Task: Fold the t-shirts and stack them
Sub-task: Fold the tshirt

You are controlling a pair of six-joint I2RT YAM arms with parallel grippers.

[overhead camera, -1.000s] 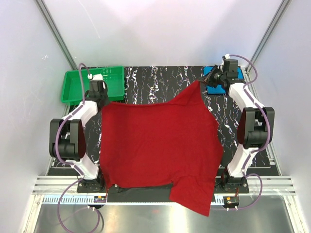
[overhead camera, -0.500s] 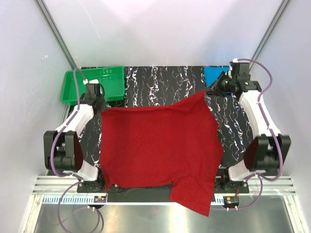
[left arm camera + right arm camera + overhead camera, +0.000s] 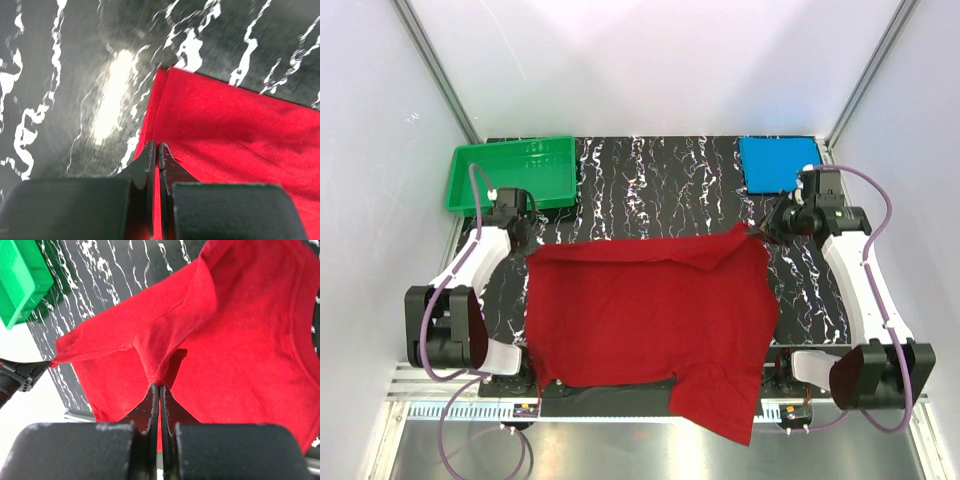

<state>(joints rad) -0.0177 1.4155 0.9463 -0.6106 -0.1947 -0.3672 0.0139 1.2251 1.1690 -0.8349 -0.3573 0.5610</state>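
Note:
The deep red t-shirt [image 3: 650, 315] lies spread over the black marbled table, its near right part hanging over the front edge. My left gripper [image 3: 525, 250] is shut on the shirt's far left corner [image 3: 200, 125]. My right gripper [image 3: 760, 229] is shut on the far right corner, lifted into a peak [image 3: 165, 340]. The far edge is folded toward me. The bright blue t-shirt [image 3: 778, 163] lies as a neat folded rectangle at the far right, behind my right gripper.
A green plastic tray [image 3: 470, 180] stands at the far left of the table, also in the right wrist view [image 3: 20, 280]. Bare marbled table [image 3: 660, 180] shows between tray and blue shirt. White walls enclose the cell.
Both grippers have pulled the red shirt's far edge toward the near side. The right arm swung back off the blue shirt, which now shows in full.

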